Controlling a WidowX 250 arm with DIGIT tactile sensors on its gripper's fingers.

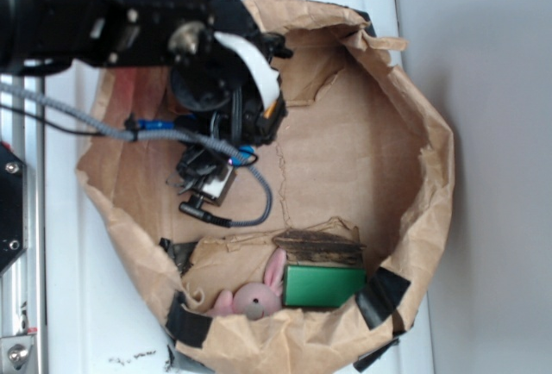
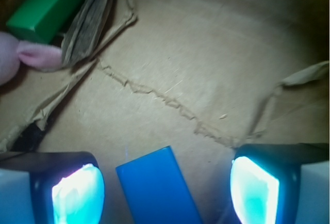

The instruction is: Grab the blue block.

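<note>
In the wrist view the blue block (image 2: 157, 188) is seen lying on the brown paper floor between the two fingers, nearer the left one (image 2: 77, 195) than the right one (image 2: 255, 190), with bare paper visible on both sides of it; its lower end is cut off by the frame edge, so its full length cannot be judged; the gripper (image 2: 165, 193) is spread wide and nothing is pinched. In the exterior view the block is almost wholly hidden under the black arm and gripper (image 1: 226, 146); only a small blue patch (image 1: 246, 152) can be made out there, and it cannot be told with certainty that this is the block. A grey braided cable (image 1: 263, 189) is looped beside the gripper. The green block (image 1: 323, 286) is seen at the bottom of the exterior view, in the paper bag (image 1: 431, 176), well apart from the gripper, beside a pink rabbit toy (image 1: 257, 295); in the wrist view both are cropped at the upper left corner.
</note>
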